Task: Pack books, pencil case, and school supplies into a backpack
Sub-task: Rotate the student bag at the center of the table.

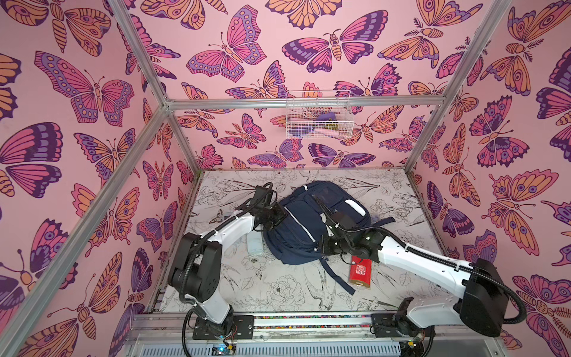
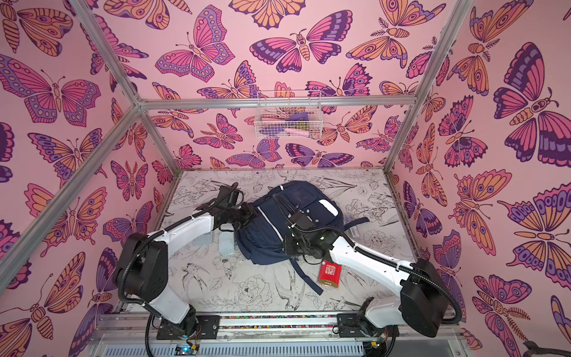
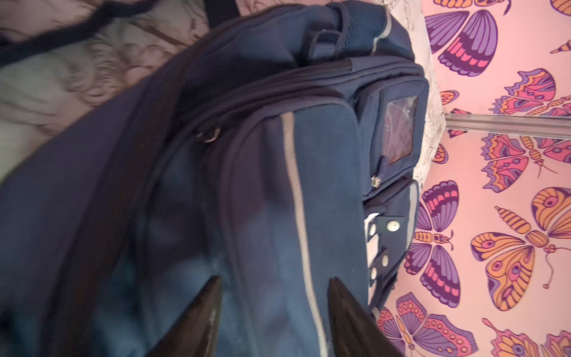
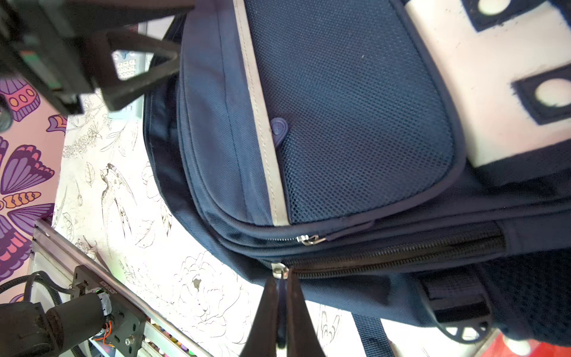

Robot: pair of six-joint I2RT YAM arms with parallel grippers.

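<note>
The right gripper (image 4: 280, 281) pinches the zipper pull (image 4: 279, 268) on the backpack (image 1: 296, 228). The left gripper (image 3: 275, 279), half open, hangs at its left side.

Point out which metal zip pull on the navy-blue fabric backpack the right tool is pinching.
The metal pull on the coarse black zip, clamped in the shut right tool. The other pull, on the fine silver-toothed zip, hangs free.
</note>
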